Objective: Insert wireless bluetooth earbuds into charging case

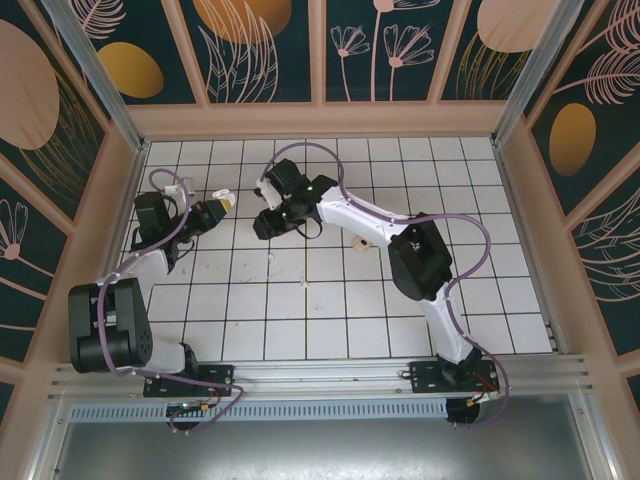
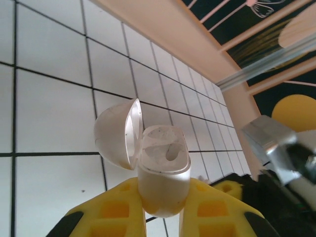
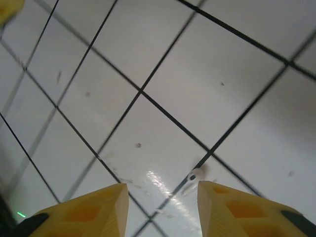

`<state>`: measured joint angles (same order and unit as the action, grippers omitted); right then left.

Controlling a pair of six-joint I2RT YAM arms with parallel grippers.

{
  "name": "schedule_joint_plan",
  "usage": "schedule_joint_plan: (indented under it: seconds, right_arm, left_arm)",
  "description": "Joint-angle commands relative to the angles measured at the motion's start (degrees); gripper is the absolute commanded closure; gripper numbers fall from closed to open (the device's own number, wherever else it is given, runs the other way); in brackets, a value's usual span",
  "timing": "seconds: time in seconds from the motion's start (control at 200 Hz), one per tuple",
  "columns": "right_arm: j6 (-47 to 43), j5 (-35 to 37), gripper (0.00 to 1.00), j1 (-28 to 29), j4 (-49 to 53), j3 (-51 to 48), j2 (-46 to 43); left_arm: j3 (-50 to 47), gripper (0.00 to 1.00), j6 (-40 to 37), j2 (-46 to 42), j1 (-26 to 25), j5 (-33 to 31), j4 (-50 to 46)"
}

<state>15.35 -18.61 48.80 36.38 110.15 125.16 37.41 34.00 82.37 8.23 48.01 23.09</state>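
**Ana:** On the white tile (image 3: 237,89) under the right gripper (image 3: 162,186), where is the earbud (image 3: 194,177)?

**Ben:** Between its parted, empty fingertips (image 3: 213,191), closer to the one at that view's right. The stem slants down-left from the bulb.

**Ana:** Its look?

**Ben:** Tiny, glossy, whitish.

**Ana:** And the charging case (image 2: 163,170)?

**Ben:** Clamped upright in the left gripper (image 2: 165,200), with the lid (image 2: 116,138) hinged open. I judge the right arm the nearer to the bud.
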Motion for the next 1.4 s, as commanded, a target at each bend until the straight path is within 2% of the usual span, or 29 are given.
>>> schedule_joint_plan:
  seconds: [0.0,0.115,0.255,0.485,0.926,1.391]
  right_arm:
    - [23.2,3.2,0.59,0.4,6.7,4.9,2.8]
    - [30.7,4.5,0.64,0.9,13.0,10.3,6.8]
    - [33.9,2.9,0.71,0.9,15.4,13.4,11.0]
    - [33.3,3.3,0.71,1.9,19.6,19.2,16.4]
    - [32.2,5.1,0.70,2.6,21.5,21.8,20.9]
    - [30.5,10.2,0.79,2.1,26.1,22.1,21.4]
  left_arm:
    - [2.3,0.91,1.0,1.3,0.5,-0.7,-0.9]
    - [3.3,0.91,0.9,2.2,0.5,-0.7,-1.5]
    - [3.4,0.90,1.2,2.8,0.5,-0.3,-1.3]
    - [3.2,0.90,1.4,2.5,0.5,-0.2,-1.3]
    - [3.1,0.90,1.4,2.8,0.5,0.1,-1.4]
    - [3.6,0.90,0.6,2.5,0.5,0.7,-2.8]
